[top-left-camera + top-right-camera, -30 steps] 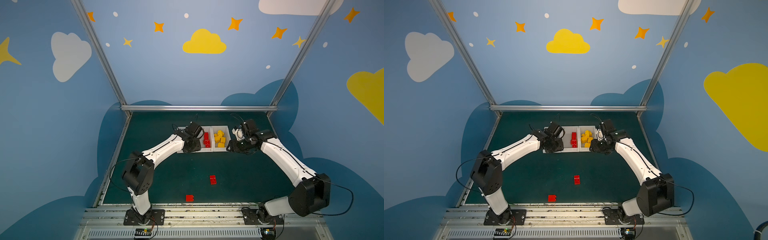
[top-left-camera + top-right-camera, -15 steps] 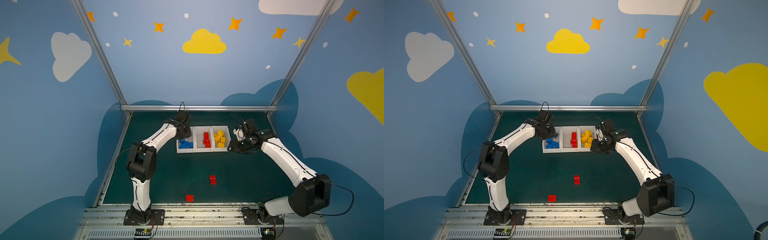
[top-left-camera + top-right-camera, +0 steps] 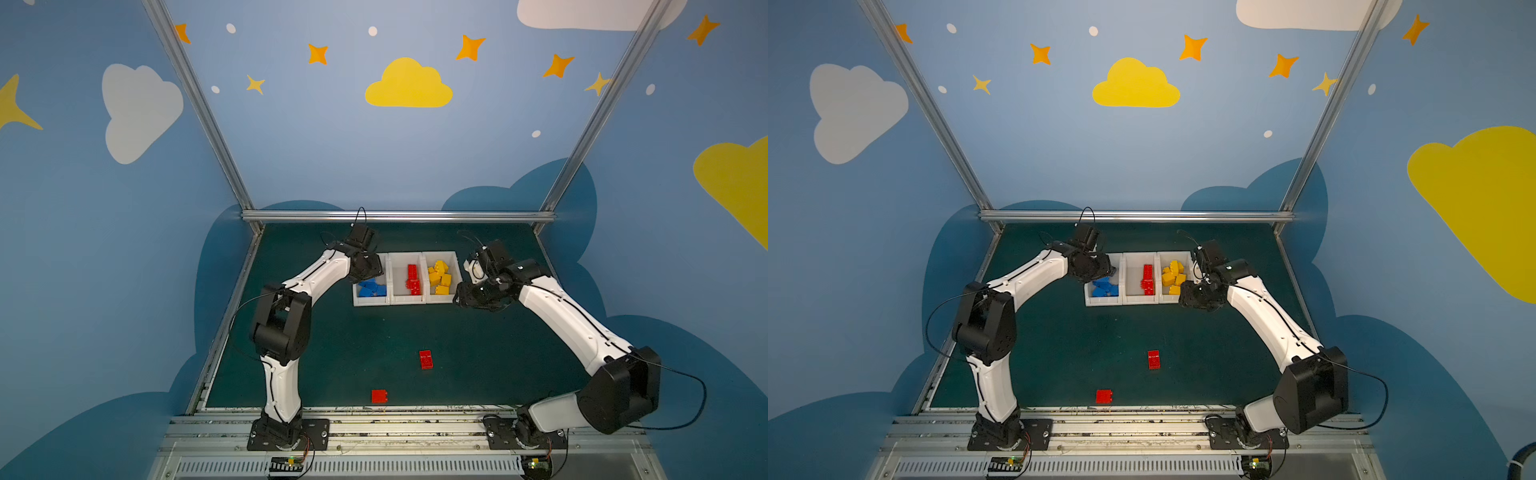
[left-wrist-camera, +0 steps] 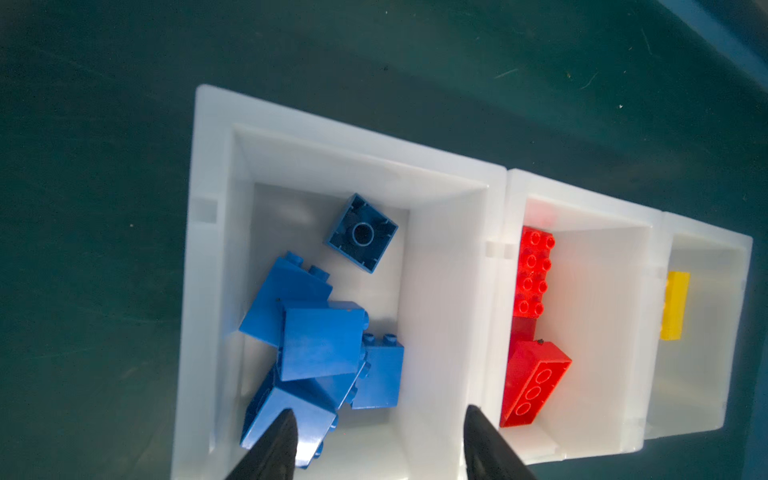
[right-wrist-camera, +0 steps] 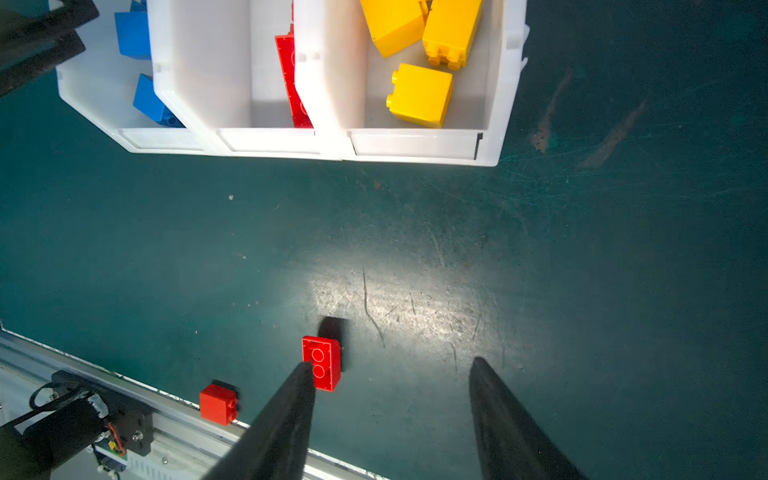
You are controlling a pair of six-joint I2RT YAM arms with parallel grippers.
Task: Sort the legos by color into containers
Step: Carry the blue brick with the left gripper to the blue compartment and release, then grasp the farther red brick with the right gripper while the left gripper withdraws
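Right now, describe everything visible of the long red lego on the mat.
The long red lego is a glossy red plastic oblong. The right wrist view shows two rings inside a raised rim on its upward face, so it seems to lie hollow side up. It rests flat on the green mat, short of the white bins and apart from the smaller red lego. Only the mat touches it.

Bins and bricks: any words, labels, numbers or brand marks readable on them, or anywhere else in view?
No readable text anywhere.
White bins: no labels.
Studs on the red brick in the middle bin: too blurred to show a brand.
Circuit boards at the front: too small to read.
Walls: only painted clouds and stars.
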